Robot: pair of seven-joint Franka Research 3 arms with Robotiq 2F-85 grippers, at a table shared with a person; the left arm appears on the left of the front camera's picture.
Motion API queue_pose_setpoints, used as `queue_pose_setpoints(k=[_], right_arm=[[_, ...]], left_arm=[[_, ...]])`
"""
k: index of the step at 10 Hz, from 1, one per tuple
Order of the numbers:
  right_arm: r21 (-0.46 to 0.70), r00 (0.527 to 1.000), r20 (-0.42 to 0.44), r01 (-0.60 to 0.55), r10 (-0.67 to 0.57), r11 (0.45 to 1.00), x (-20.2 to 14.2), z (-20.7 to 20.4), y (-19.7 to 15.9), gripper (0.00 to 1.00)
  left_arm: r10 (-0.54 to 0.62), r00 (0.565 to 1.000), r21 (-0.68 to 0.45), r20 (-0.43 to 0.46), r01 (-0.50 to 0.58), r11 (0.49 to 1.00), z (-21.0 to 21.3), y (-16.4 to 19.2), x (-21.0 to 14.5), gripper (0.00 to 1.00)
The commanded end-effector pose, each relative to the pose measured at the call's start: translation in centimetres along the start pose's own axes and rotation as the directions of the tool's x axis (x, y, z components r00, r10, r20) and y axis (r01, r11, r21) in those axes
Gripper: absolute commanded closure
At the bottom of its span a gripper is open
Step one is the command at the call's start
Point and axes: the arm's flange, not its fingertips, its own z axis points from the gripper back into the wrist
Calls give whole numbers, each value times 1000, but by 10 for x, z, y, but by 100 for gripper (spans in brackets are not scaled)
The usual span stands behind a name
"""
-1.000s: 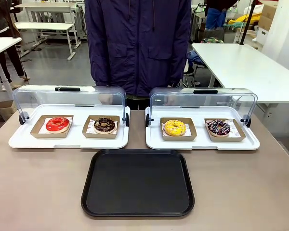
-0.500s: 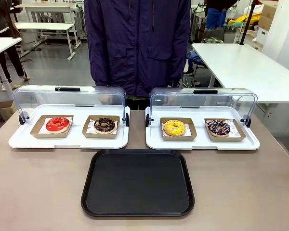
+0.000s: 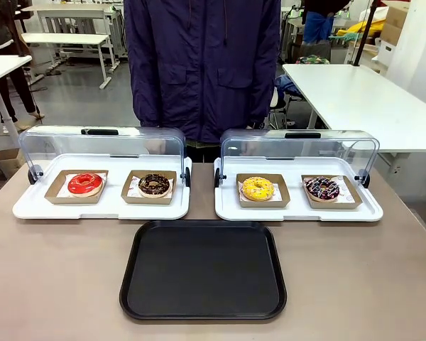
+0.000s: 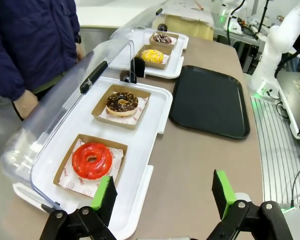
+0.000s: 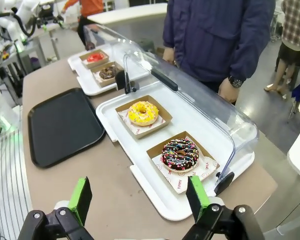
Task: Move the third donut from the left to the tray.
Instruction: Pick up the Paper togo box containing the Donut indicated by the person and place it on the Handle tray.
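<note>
The yellow-iced third donut from the left (image 3: pixel 257 187) (image 5: pixel 142 112) (image 4: pixel 152 55) lies in a brown cardboard holder on the right white display tray (image 3: pixel 298 211). The black tray (image 3: pixel 203 270) (image 4: pixel 210 100) (image 5: pixel 62 125) sits bare on the table in front of both display trays. My left gripper (image 4: pixel 162 192) is open, hovering off the end of the left display tray near the red donut (image 4: pixel 92 160). My right gripper (image 5: pixel 139 196) is open too, above the table edge beside the sprinkled chocolate donut (image 5: pixel 180 154). Neither holds anything.
The left white display tray (image 3: pixel 99 207) carries the red donut (image 3: pixel 84 183) and a chocolate donut (image 3: pixel 154 184). Both clear lids (image 3: pixel 103 142) stand tipped back. A person in a dark blue jacket (image 3: pixel 202 64) stands at the far side, hands (image 5: pixel 226 90) down behind the lids.
</note>
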Motion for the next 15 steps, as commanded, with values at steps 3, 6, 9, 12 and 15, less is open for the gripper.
queue_pose_setpoints(k=[3,6,9,12,15], right_arm=[[-1,999,27,-17,17,1000,0,-1,-1,0],[-1,999,27,-17,17,1000,0,-1,-1,0],[-1,999,27,-17,17,1000,0,-1,-1,0],[-1,999,27,-17,17,1000,0,-1,-1,0],[-1,999,27,-17,17,1000,0,-1,-1,0]], left_arm=[[3,1000,2,-5,-3,1000,1,-2,1,0],[3,1000,2,-5,-3,1000,1,-2,1,0],[3,1000,2,-5,-3,1000,1,-2,1,0],[3,1000,2,-5,-3,1000,1,-2,1,0],[3,1000,2,-5,-3,1000,1,-2,1,0]])
